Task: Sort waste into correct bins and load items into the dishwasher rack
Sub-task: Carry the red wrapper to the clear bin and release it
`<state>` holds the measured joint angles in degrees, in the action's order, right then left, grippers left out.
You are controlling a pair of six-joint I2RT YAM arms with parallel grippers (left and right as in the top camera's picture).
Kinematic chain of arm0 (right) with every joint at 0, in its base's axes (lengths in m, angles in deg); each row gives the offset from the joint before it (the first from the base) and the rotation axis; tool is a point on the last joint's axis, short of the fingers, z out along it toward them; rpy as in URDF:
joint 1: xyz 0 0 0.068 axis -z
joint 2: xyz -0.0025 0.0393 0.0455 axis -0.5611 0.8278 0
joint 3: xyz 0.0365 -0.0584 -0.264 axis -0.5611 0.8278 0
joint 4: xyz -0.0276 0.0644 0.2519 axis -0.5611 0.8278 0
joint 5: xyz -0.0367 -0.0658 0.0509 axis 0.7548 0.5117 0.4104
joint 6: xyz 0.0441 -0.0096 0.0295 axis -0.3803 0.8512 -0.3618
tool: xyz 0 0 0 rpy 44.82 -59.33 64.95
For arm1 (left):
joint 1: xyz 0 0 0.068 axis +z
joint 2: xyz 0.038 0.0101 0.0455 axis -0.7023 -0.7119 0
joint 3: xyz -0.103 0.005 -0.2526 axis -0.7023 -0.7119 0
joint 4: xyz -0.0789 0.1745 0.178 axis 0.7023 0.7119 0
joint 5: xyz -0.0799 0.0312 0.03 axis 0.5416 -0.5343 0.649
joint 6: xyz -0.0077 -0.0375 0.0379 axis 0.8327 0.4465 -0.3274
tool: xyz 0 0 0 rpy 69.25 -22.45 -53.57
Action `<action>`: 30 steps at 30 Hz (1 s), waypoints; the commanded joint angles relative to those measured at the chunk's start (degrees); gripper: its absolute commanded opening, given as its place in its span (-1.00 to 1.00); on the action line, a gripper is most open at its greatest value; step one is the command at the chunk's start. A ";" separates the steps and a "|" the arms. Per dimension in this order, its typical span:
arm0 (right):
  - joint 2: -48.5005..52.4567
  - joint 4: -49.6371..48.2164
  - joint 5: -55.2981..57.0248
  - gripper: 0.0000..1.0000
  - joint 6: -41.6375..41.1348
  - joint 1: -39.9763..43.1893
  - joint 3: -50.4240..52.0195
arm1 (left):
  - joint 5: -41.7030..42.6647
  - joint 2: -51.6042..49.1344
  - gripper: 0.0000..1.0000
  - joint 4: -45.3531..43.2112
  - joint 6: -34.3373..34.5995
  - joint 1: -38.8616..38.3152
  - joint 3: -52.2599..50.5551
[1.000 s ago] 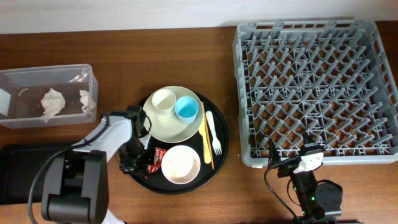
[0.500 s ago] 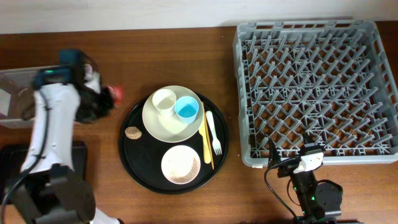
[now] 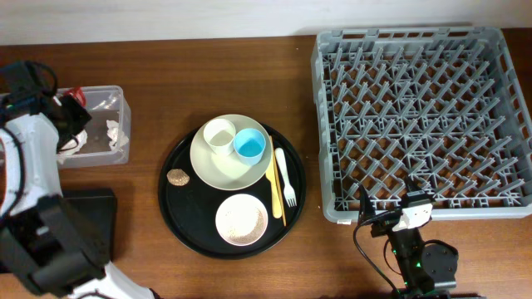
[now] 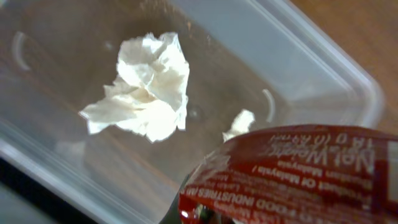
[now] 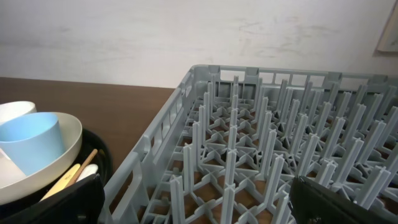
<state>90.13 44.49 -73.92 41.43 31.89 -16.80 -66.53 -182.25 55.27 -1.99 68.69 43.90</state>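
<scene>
My left gripper (image 3: 73, 106) is shut on the red snack wrapper (image 3: 75, 94) and holds it over the clear tub (image 3: 112, 104). In the left wrist view the wrapper (image 4: 298, 168) hangs above the tub's floor, where crumpled white tissue (image 4: 146, 87) lies. The cream plate (image 3: 218, 168) carries the cream cup (image 3: 219, 134) and blue cup (image 3: 248, 145). The bowl (image 3: 241, 219), fork (image 3: 285, 176), chopsticks (image 3: 275, 178) and brown lump (image 3: 177, 177) lie on the round tray. My right gripper (image 3: 391, 214) is open and empty at the near edge of the grey rack (image 3: 416, 116).
The round black serving tray (image 3: 179, 216) sits mid-table. The flat black tray (image 3: 83, 208) lies at the front left, partly under my left arm. The right wrist view shows the rack's pegs (image 5: 261, 155), the blue cup (image 5: 31, 140) and the chopsticks (image 5: 71, 171).
My left gripper took the red wrapper off the round tray, carried it left, and now holds it over the clear tub. The right arm has not moved.
</scene>
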 commanded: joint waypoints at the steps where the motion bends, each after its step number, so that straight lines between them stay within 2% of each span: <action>1: -0.33 0.42 0.48 0.97 -0.02 0.04 0.26 | -1.05 -4.98 -0.99 -2.51 -4.24 0.35 0.68; 7: -0.33 0.42 0.48 0.97 -0.02 0.04 0.26 | -5.81 -8.15 -0.99 -5.49 -4.59 0.48 0.68; 8: -0.33 0.39 0.48 0.97 -0.02 0.04 0.26 | -5.81 -8.15 -0.92 -5.66 -4.59 0.48 0.68; 10: -0.33 0.42 0.48 0.97 -0.02 0.04 0.26 | -5.81 -8.15 -0.46 -5.66 -4.59 0.48 0.70; 13: -0.33 0.42 0.48 0.97 -0.02 0.04 0.26 | -5.81 -8.15 -0.35 -5.64 -4.61 0.48 0.85; 16: -0.33 0.39 0.48 0.97 -0.02 0.04 0.26 | -5.75 -8.13 -0.12 -3.96 -4.61 0.48 3.37; 19: -0.33 0.42 0.46 0.97 -0.02 0.04 0.26 | -4.74 -7.19 -0.06 0.76 -4.57 0.46 9.05; 20: -0.33 0.42 0.48 0.97 -0.02 0.04 0.26 | -1.88 -5.97 -0.06 2.84 -4.52 0.48 11.39; 23: -0.33 0.39 0.48 0.96 -0.02 0.04 0.26 | 0.76 0.07 -0.06 8.61 1.01 0.46 13.18; 27: -0.33 0.42 0.48 0.97 -0.02 0.04 0.26 | 14.84 7.98 0.04 19.28 0.81 0.42 13.18; 28: -0.33 0.42 0.48 0.97 -0.02 0.04 0.26 | 16.26 9.51 0.10 21.92 0.83 0.42 13.18; 29: -0.33 0.42 0.48 0.97 -0.02 0.04 0.26 | 17.20 10.84 0.27 25.11 -0.24 0.28 13.18; 30: -0.33 0.42 0.46 0.97 -0.02 0.04 0.26 | 18.45 11.82 0.56 27.65 -3.37 -0.22 13.18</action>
<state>90.11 44.49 -73.92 41.41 31.89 -16.80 -54.64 -173.94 78.11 -1.55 68.79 56.36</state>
